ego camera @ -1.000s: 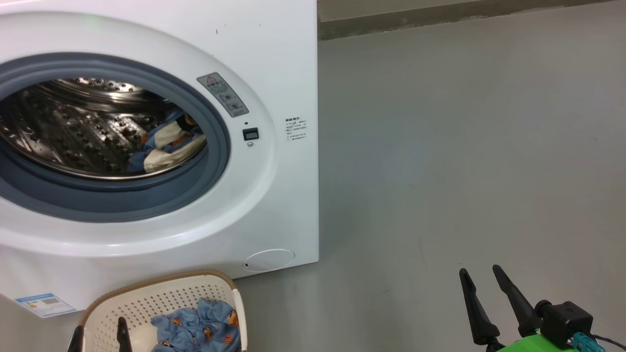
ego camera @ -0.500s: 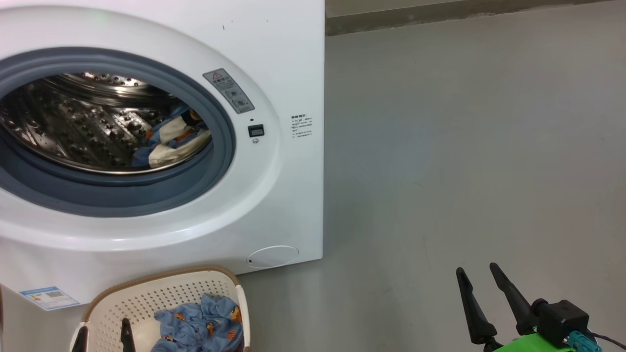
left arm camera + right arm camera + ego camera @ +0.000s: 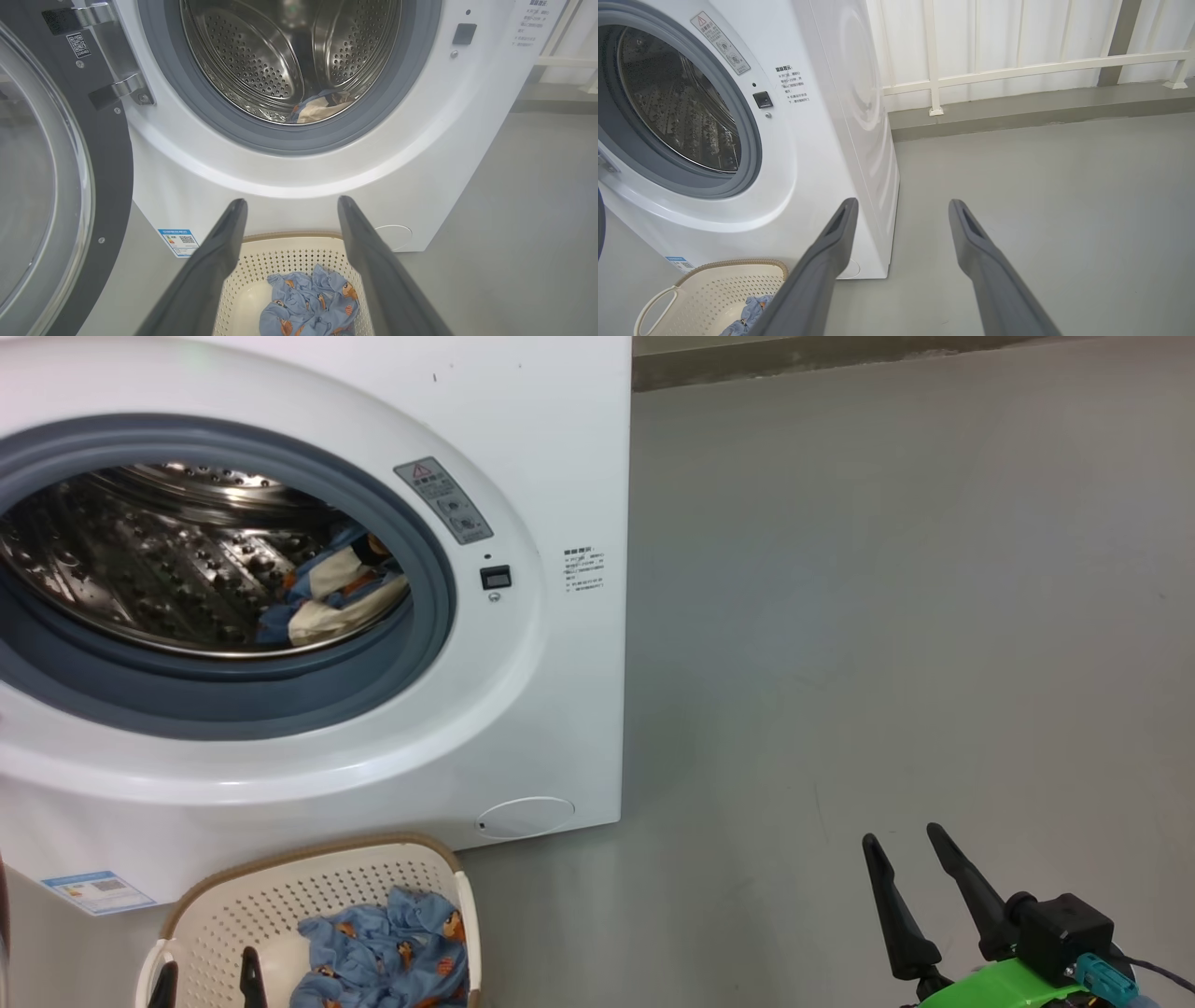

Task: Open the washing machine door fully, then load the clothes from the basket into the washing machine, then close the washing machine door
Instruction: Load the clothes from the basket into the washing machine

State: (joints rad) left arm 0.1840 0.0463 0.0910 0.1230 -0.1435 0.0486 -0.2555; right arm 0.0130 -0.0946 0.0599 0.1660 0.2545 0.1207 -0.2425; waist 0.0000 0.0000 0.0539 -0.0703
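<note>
While the washing machine door [image 3: 60, 186] stands open, clothes [image 3: 383, 957] wait in the basket [image 3: 271, 910]

Since the door is swung out to the left of the washing machine [image 3: 551, 709], the round opening is uncovered. Its black rim and clear glass are cut off at the edge of the left wrist view, so how far it swings cannot be told. One blue and cream bundle [image 3: 327, 597] lies low on the right inside the steel drum [image 3: 140, 560], behind the grey-blue gasket [image 3: 434, 616]. More blue printed clothes lie crumpled at the right end of the basket, which sits on the grey floor [image 3: 887, 569] just in front of the machine, to the right of a small blue label [image 3: 98, 891].

Both pairs of jaws are spread wide and empty. The left jaws hang over the basket, dark fingers [image 3: 208, 270] either side of the clothes in the wrist view; whether they touch the basket cannot be judged. The right jaws, fingers [image 3: 896, 915] pointing away, hover above the floor at the near right, well apart from the machine.

A round white cover [image 3: 525, 817] sits low on the right of the machine front. A small black square [image 3: 496, 578] and a grey warning sticker [image 3: 443, 499] sit just right of the opening, the sticker's print too small to read. Far behind run a low kerb [image 3: 1017, 121] and a white railing [image 3: 1017, 70].
</note>
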